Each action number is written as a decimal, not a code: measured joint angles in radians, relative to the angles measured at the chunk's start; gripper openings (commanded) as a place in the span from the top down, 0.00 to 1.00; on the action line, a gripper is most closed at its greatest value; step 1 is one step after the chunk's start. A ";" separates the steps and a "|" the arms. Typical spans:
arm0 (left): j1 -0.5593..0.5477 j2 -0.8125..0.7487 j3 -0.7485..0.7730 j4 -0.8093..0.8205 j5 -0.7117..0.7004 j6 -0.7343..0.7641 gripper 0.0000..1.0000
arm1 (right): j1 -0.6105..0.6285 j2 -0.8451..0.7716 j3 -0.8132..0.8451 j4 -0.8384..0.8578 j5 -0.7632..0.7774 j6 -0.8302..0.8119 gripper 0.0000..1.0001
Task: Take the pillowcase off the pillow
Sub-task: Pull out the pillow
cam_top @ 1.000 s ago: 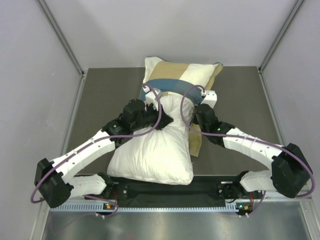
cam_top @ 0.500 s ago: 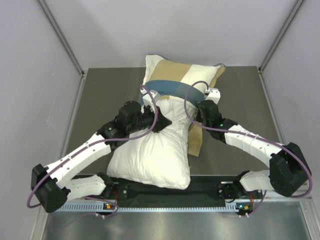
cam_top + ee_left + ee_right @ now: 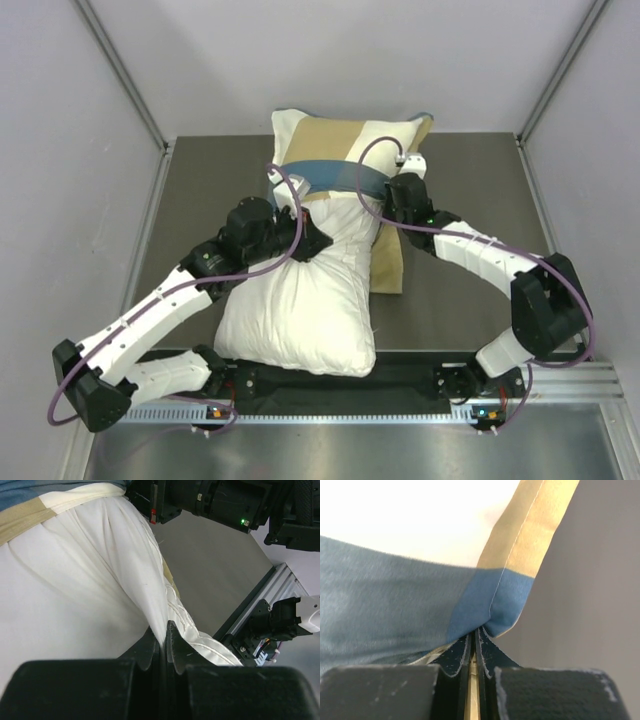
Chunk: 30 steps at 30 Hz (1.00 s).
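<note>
The pillowcase (image 3: 352,138), checked in tan and cream with a blue edge (image 3: 335,177), covers only the far end of the pillow (image 3: 298,300). The blue edge is stretched as a band across the pillow's width. A tan flap of the case (image 3: 388,268) lies flat on the table beside the pillow's right side. The plump white pillow lies lengthwise along the middle of the dark grey table (image 3: 195,190), with its bare near end by the arm bases.

The left gripper (image 3: 320,243) sits on top of the pillow just below the blue band. In the left wrist view its fingers (image 3: 148,647) are clamped together on a raised fold of white pillow fabric. The right gripper (image 3: 388,195) is at the band's right end. In the right wrist view its fingers (image 3: 456,655) are pinched closed on the blue corner of the pillowcase.
</note>
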<state>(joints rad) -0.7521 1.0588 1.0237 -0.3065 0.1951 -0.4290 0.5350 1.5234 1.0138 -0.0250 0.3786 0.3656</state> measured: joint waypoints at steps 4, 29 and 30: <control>0.002 0.000 0.023 -0.034 -0.022 0.001 1.00 | -0.013 0.013 0.022 0.015 -0.058 -0.029 1.00; -0.020 0.059 0.054 -0.039 -0.044 -0.078 1.00 | -0.075 -0.580 -0.388 -0.081 -0.352 -0.065 0.23; -0.020 0.059 0.055 -0.039 -0.045 -0.078 1.00 | -0.063 -0.603 -0.393 -0.082 -0.352 -0.055 0.23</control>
<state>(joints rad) -0.7719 1.1179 1.0786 -0.3454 0.1505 -0.5072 0.4717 0.9203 0.6209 -0.1074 0.0269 0.3103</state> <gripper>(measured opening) 0.057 0.766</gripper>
